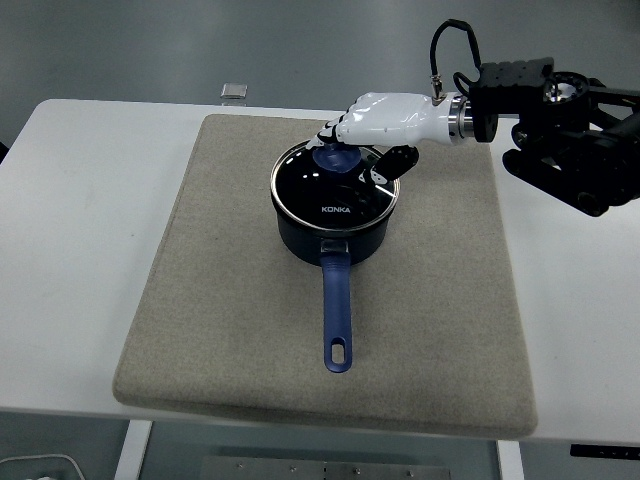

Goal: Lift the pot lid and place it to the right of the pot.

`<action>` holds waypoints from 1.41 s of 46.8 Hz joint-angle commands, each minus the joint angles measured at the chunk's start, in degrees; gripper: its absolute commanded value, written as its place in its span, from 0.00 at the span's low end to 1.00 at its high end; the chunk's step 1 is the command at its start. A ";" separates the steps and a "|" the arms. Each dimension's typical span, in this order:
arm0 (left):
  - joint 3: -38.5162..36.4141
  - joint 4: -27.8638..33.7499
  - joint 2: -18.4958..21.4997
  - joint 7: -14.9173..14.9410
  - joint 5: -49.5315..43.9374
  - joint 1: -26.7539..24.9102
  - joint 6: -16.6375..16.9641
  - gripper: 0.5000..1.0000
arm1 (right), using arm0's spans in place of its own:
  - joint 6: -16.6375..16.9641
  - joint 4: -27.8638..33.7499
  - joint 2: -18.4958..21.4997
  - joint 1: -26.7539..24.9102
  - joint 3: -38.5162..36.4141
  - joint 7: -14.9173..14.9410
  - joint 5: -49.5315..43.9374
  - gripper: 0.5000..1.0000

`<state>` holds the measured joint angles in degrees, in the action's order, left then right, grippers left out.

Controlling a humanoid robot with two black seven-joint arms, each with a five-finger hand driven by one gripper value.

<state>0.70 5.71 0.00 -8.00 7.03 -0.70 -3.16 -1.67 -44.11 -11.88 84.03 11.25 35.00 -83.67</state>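
On the mat (240, 330), toward its far edge: dark pot (335, 232), blue handle pointing at the near edge | glass lid (335, 190) reads KONKA | right hand (375, 125) fingers clamped on lid's blue knob (335, 158)

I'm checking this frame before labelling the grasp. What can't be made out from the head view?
- Lid knob: mostly covered by the right robot hand, so finger contact under it is hidden.
- Whether the lid has left the pot rim: too fine to tell.
- Pot contents: dark glass hides them.
- Small object at the table's far edge: too small to identify.
- Right arm: cut off by the right edge.
- Left arm: out of view.
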 commanded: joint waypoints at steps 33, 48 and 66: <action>0.00 0.00 0.00 0.00 0.00 0.00 0.00 1.00 | 0.52 2.09 -0.07 1.84 0.00 0.00 0.78 0.00; 0.00 0.00 0.00 0.00 0.00 0.00 0.00 1.00 | 0.88 6.75 0.01 1.31 0.09 0.00 0.79 0.00; 0.00 0.00 0.00 0.00 0.00 0.00 0.00 1.00 | 0.88 8.08 0.01 1.14 0.44 0.00 0.87 0.00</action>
<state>0.74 5.71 0.00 -8.00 7.04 -0.70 -3.16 -0.75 -36.01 -11.87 85.25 11.63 35.01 -82.83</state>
